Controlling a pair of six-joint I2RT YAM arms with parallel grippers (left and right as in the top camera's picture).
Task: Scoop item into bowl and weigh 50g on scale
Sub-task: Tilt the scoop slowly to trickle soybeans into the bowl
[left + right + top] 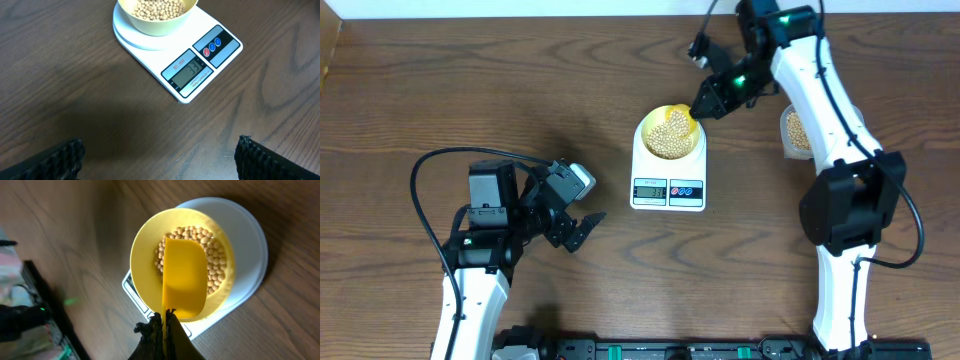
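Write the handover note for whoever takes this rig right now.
Left gripper: open, empty, over the table, left of the scale.
Right gripper: shut on the yellow scoop, held over the bowl.
Done: bowl sits on the scale with beans in it; the display appears to read 33.
More beans are in the tub at the right.
To do: add beans until it reads 50.

Left wrist: bowl (156,20) cropped by top edge; fingertips (55,160) of left tool (160,162) cropped at bottom. Overhead: display (650,190) digits on scale (668,173) small but readable; tub (790,128) partly behind right arm (830,100). Right wrist: scoop (184,280) covers some beans (217,265).
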